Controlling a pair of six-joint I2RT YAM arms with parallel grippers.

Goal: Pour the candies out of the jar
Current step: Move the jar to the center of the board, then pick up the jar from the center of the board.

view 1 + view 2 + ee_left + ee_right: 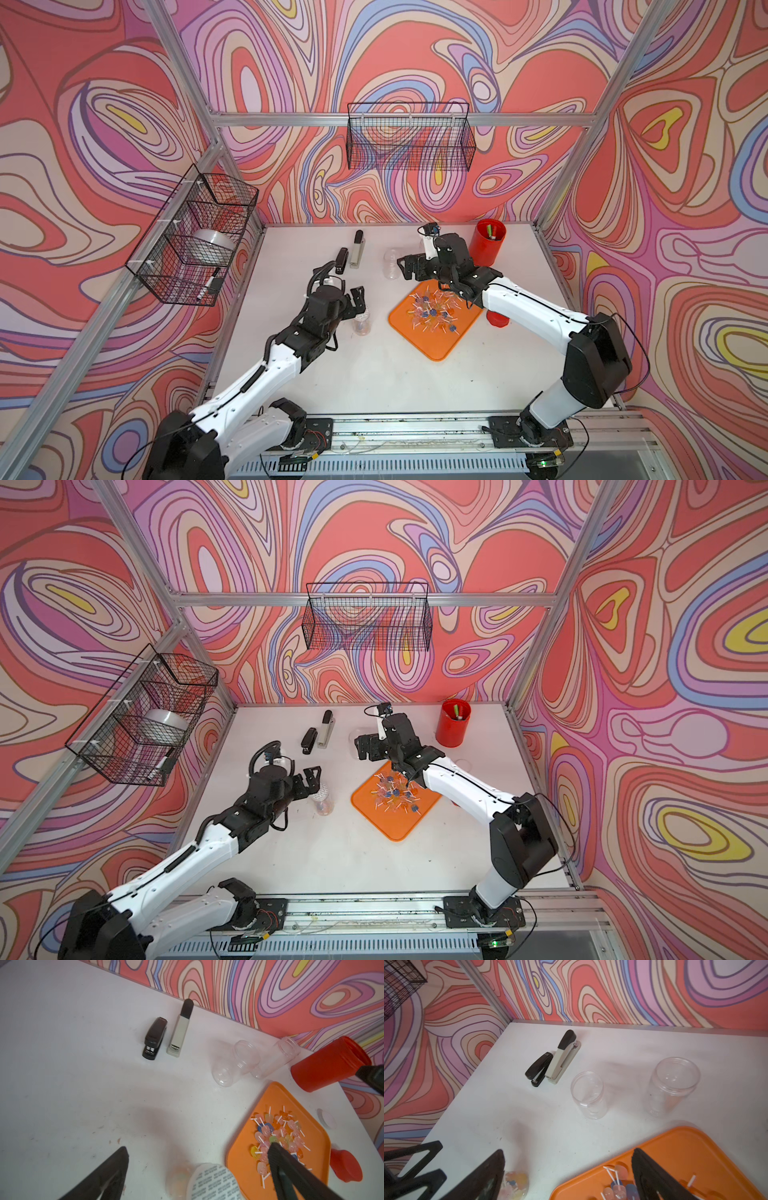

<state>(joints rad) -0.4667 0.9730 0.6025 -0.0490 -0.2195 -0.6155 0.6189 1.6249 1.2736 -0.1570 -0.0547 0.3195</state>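
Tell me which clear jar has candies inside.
The jar by the left claw, with the printed white top; the two open jars farther back are empty.

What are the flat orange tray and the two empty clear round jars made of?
Flat orange tray: looks like moulded plastic, matte, uniform colour, rounded raised rim. Two empty clear round jars: probably plastic, glossy, see-through walls, ridged necks; glass can't be ruled out.

- walls (415, 50) on 3 sides carry a swirling print of red, pink, lilac, blue and yellow.
- aluminium frame (615, 83) runs up the corners.
- 2 black wire baskets hang there: back basket (409, 137), side basket (195, 237).
- white table (374, 386), faintly scuffed, evenly lit.
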